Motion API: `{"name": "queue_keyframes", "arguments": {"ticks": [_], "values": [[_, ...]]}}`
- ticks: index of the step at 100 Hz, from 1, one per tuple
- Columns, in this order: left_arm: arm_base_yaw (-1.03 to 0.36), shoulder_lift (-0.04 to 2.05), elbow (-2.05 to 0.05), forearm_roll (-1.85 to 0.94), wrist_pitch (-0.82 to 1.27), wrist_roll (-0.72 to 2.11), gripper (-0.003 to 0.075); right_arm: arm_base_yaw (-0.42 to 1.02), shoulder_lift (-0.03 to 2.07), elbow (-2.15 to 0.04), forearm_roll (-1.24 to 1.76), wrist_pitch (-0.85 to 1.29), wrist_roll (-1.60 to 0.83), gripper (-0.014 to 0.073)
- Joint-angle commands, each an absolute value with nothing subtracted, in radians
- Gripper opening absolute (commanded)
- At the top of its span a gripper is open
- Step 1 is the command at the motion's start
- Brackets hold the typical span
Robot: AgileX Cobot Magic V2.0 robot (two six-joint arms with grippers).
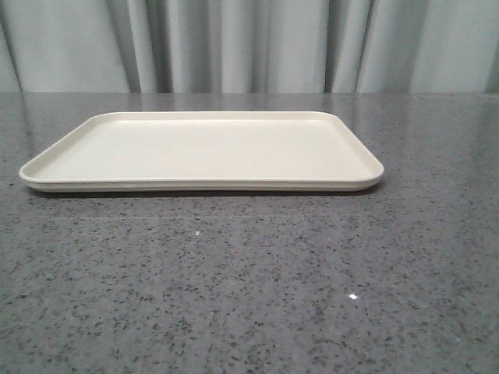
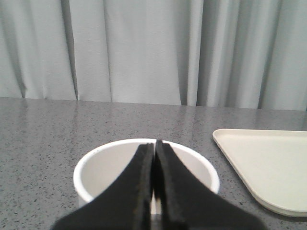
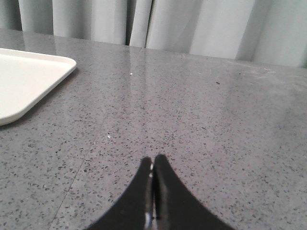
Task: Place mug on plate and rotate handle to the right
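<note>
Right under your left gripper (image 2: 154, 146), fingers pressed together and holding nothing, the mug (image 2: 105, 163) is showing only its round white rim, sitting on speckled grey stone table (image 1: 249, 296) beside the plate (image 1: 203, 148), smooth cream with rounded corners. Your right gripper (image 3: 153, 163) is pinched closed over bare table; pale curtains (image 1: 249, 43) are hanging behind.

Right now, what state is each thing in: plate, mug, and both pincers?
plate: flat on the table, nothing on it.
mug: upright on the table beside the plate, not on it; open top, handle not visible.
left pincer: shut, fingertips over the mug's opening; I can't tell whether it grips the rim.
right pincer: shut, holding nothing, over bare table.
</note>
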State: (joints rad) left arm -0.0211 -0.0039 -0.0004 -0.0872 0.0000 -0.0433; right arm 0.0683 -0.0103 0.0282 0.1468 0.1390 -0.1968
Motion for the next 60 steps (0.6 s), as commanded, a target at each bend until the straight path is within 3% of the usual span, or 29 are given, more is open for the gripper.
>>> {"name": "queue_keyframes", "arguments": {"ticks": [1,60], "values": [[-0.020,-0.033,0.011,-0.088,-0.084,-0.049,-0.0020,0.064,-0.030,0.027,0.137,0.061,-0.196,-0.0111],[-0.020,-0.033,0.011,-0.088,-0.148,-0.049,-0.0020,0.064,-0.030,0.027,0.137,0.061,-0.196,-0.0111]]}}
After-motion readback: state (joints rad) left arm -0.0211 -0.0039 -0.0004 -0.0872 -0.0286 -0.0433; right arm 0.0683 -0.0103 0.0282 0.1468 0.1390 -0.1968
